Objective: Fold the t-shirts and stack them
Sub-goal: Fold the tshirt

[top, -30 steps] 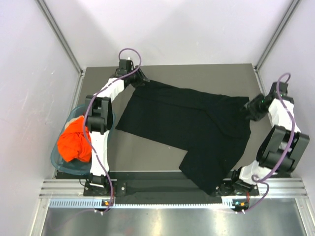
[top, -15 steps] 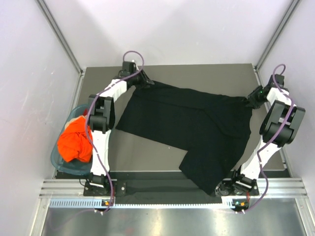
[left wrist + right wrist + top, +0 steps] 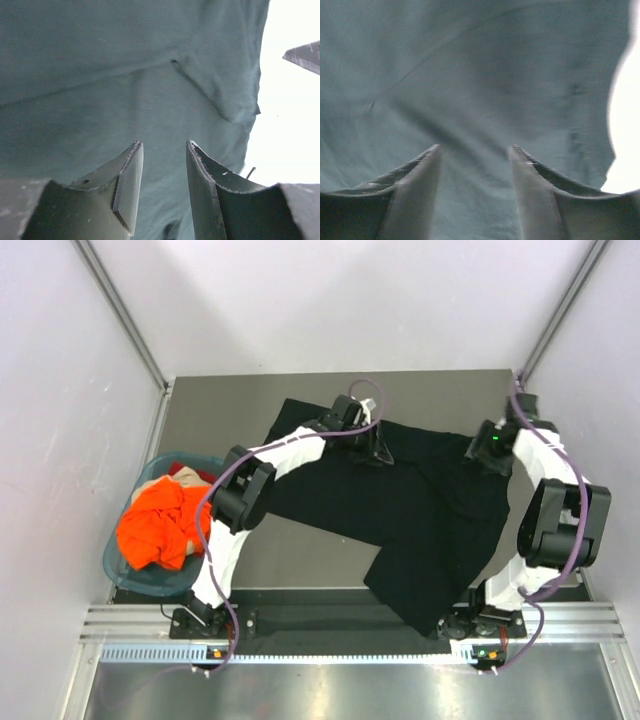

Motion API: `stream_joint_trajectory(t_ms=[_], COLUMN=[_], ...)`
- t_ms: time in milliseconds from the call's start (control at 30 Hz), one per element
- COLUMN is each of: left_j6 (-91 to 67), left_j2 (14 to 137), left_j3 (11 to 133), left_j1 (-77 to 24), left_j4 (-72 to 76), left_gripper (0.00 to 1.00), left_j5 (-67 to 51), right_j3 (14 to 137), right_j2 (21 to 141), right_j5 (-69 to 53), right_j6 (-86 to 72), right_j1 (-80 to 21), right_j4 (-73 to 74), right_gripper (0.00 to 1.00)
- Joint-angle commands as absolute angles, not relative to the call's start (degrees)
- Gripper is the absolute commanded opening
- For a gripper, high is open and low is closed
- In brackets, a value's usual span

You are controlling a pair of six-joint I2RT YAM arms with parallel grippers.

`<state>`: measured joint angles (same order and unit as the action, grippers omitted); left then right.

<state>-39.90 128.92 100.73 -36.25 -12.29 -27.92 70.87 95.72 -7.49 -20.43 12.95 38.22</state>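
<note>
left claw (image 3: 378, 447) hangs over the far middle of the black t-shirt (image 3: 420, 510). its two fingers (image 3: 125, 182) stand apart with only cloth showing in the gap between them — open, gripping nothing. right claw (image 3: 487, 450) is over the same shirt near its far right corner, and its fingers (image 3: 415, 192) are likewise parted with bare fabric between them, so it too is open and empty. neither set of fingertips touches the cloth; they are several centimetres above it. the black t-shirt lies spread on the grey counter (image 3: 300, 550), not folded: its far edge runs from the far left across to the right claw, its body slants toward the near right, and a lobe of it reaches the near edge of the counter on the right side. a shallow wrinkle (image 3: 200, 85) crosses the fabric in front of the left claw, and in that wrist view the shirt's edge shows at the right with a bright, washed-out area beyond it. the orange t-shirt (image 3: 155, 525) sits bunched in the teal basket (image 3: 118, 568) at the left edge of the counter, well apart from the black one — a bit of tan material (image 3: 188, 478), possibly another cloth, shows at the basket's far side. left arm (image 3: 240, 495) reaches diagonally across the counter's left half, its elbow near the basket.
</note>
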Motion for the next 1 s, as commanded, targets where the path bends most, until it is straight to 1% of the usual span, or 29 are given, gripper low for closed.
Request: stream_joint_trajectory(t_ms=[0, 33, 67, 133, 200, 233, 333, 433, 567, 600, 633, 733, 800, 833, 900, 967], left_j6=[-36.39, -36.3, -36.21, -35.16, -34.02, -33.67, -32.26, -31.82, -32.25, -32.43, -32.52, -32.7, -32.78, -32.96, -33.4, -33.4], left_j2=[123.84, 123.66, 123.31, 122.0, 120.33, 119.8, 118.3, 117.16, 116.11, 115.84, 115.67, 115.58, 115.75, 115.75, 115.93, 115.84], left_j3=[101.95, 101.87, 101.87, 101.52, 100.11, 99.24, 98.18, 96.68, 94.31, 93.96, 93.69, 93.25, 93.25, 93.25, 93.25, 93.16], left_j1=[-31.65, -31.38, -31.2, -31.11, -31.03, -30.94, -30.5, -29.45, -27.25, -26.9, -26.72, -25.93, -25.66, -25.58, -25.58, -25.58], left_j4=[-15.02, -16.51, -17.31, -19.58, -20.74, -21.53, -22.94, -23.64, -23.64, -23.56, -23.64, -23.47, -23.47, -23.21, -23.03, -22.76], left_gripper=[0.44, 0.45, 0.45, 0.44, 0.44, 0.44, 0.44, 0.44, 0.44, 0.44, 0.44, 0.44, 0.44, 0.44, 0.44, 0.44], left_j5=[-26.01, -26.19, -26.37, -26.54, -25.76, -25.58, -24.79, -24.7, -24.52, -24.61, -24.52, -24.7, -24.96, -25.13, -25.49, -25.58], right_j3=[70.75, 71.36, 71.89, 72.25, 72.25, 72.42, 72.86, 72.42, 71.54, 71.46, 71.54, 72.16, 72.94, 73.21, 74.26, 74.7], right_j2=[92.9, 93.6, 95.43, 96.85, 98.35, 99.65, 101.59, 103.44, 104.94, 104.94, 104.94, 104.06, 103.45, 103.36, 103.62, 103.89], right_j5=[1.74, 2.19, 2.89, 4.13, 5.18, 5.62, 5.89, 6.33, 7.29, 7.82, 8.08, 8.52, 8.96, 9.14, 9.32, 9.32], right_j6=[-13.02, -13.01, -12.57, -11.52, -9.86, -9.41, -8.18, -8.09, -7.91, -7.74, -7.56, -7.65, -7.56, -7.3, -7.21, -7.12], right_j1=[3.99, 2.91, 2.03, 0.44, -3.15, -3.95, -6.67, -8.52, -8.79, -8.79, -8.79, -8.79, -8.79, -8.79, -8.79, -8.88], right_j4=[40.52, 41.3, 43.4, 43.77, 43.77, 44.03, 44.47, 43.95, 43.33, 43.24, 43.24, 43.68, 44.21, 44.56, 45.44, 46.14], right_gripper=[0.53, 0.41, 0.37, 0.35, 0.36, 0.41, 0.46, 0.47, 0.45, 0.43, 0.39, 0.29, 0.25, 0.2, 0.15, 0.07])
